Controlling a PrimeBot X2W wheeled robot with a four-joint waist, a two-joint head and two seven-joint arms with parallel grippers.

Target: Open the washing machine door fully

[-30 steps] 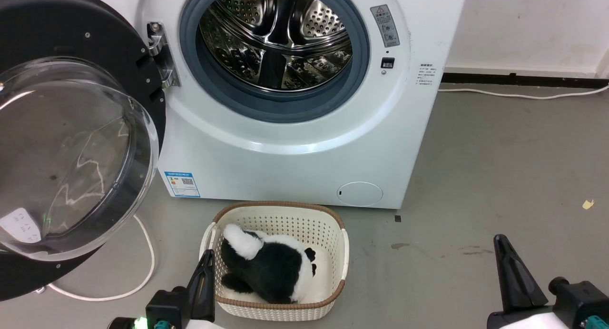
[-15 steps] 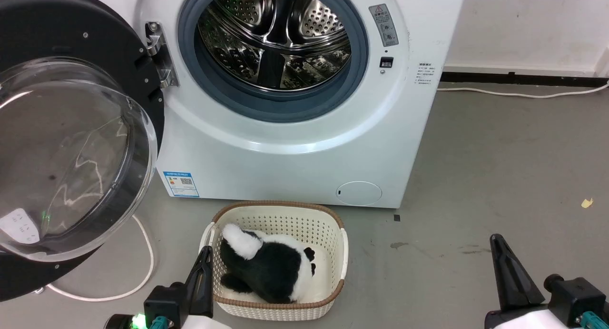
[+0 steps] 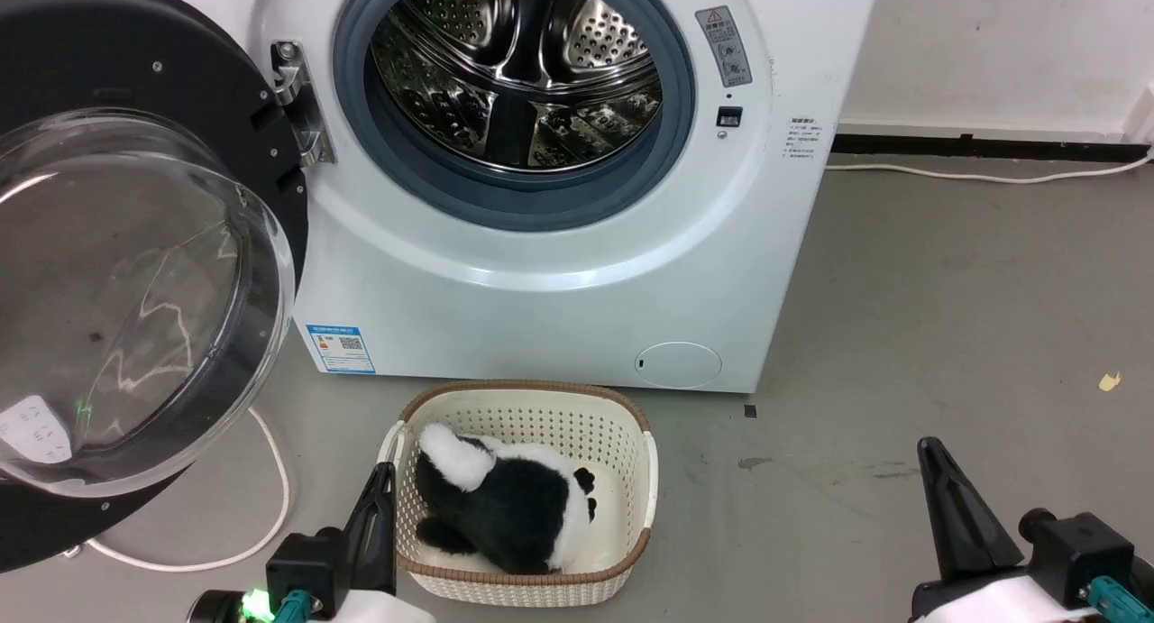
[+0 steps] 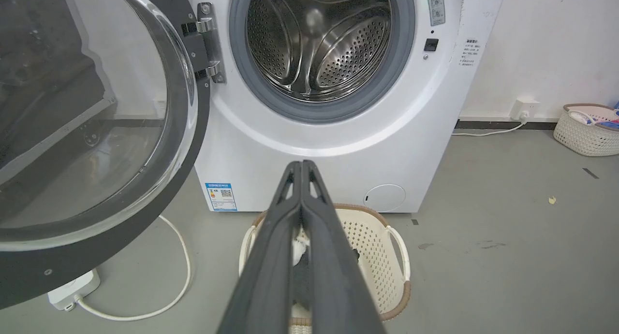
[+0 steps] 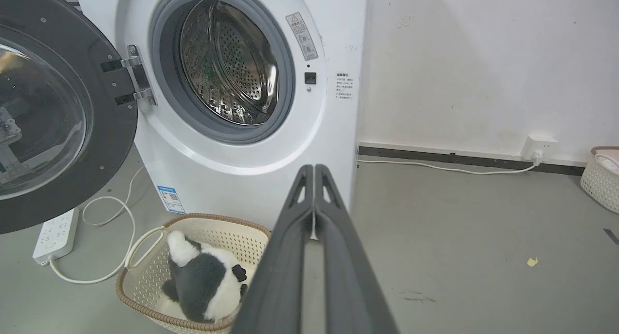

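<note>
Nothing's shifted bar slight camera drift. Nearest, left gripper [image 4: 301,163] & right gripper [image 5: 314,166], both pressed closed, empty. Next the basket [image 3: 651,479] w/ b&w plush toy [image 3: 514,508] inside, then washing machine door [image 3: 180,73] swung wide, left of the drum [image 3: 518,64].

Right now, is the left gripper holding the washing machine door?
No, the left gripper is shut on nothing, fingers pressed together in open air, apart from the washing machine door, which stands swung open.
</note>
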